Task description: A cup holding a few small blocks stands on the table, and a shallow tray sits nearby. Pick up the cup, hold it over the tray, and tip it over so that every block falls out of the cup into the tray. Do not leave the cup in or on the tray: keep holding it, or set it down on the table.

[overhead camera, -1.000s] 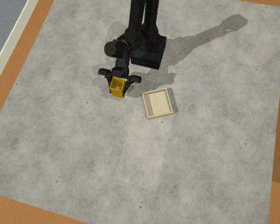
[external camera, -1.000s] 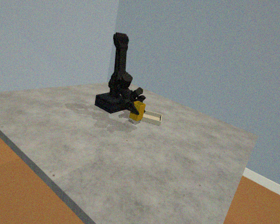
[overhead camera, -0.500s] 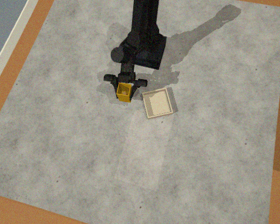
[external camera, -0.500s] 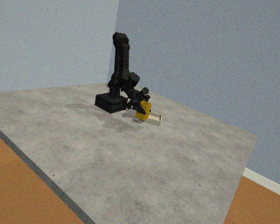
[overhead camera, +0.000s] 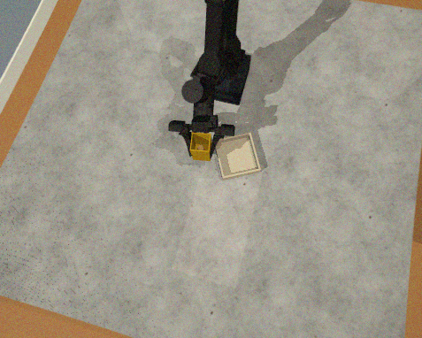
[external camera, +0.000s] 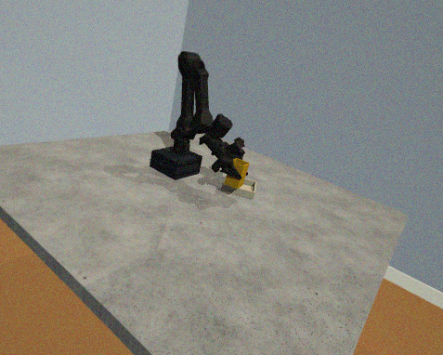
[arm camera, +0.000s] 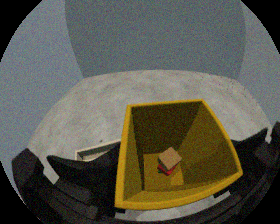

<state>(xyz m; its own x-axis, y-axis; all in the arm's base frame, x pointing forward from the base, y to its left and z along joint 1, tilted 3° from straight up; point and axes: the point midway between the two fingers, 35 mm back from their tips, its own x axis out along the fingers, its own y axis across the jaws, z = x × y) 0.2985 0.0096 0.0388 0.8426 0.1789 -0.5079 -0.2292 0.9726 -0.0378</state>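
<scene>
The yellow cup [overhead camera: 201, 154] [external camera: 236, 179] [arm camera: 166, 120] is held off the table, a little tilted with its opening up. My gripper [overhead camera: 201, 149] [external camera: 236, 175] [arm camera: 161, 133] is shut on the cup, with a finger on either side. In the wrist view a tan block [arm camera: 170, 158] lies inside the cup on top of a red block [arm camera: 166, 170], with a bit of something dark green beside them. The shallow cream tray [overhead camera: 257, 152] [external camera: 244, 191] [arm camera: 97, 149] is just to the right of the cup in the top view. No blocks show in the visible part of the tray.
The grey table [overhead camera: 118, 212] [external camera: 217, 260] [arm camera: 156, 85] bears the arm's dark base [overhead camera: 229, 90] [external camera: 175, 164], which stands behind the cup and tray. In the wrist view the cup and left finger hide part of the tray.
</scene>
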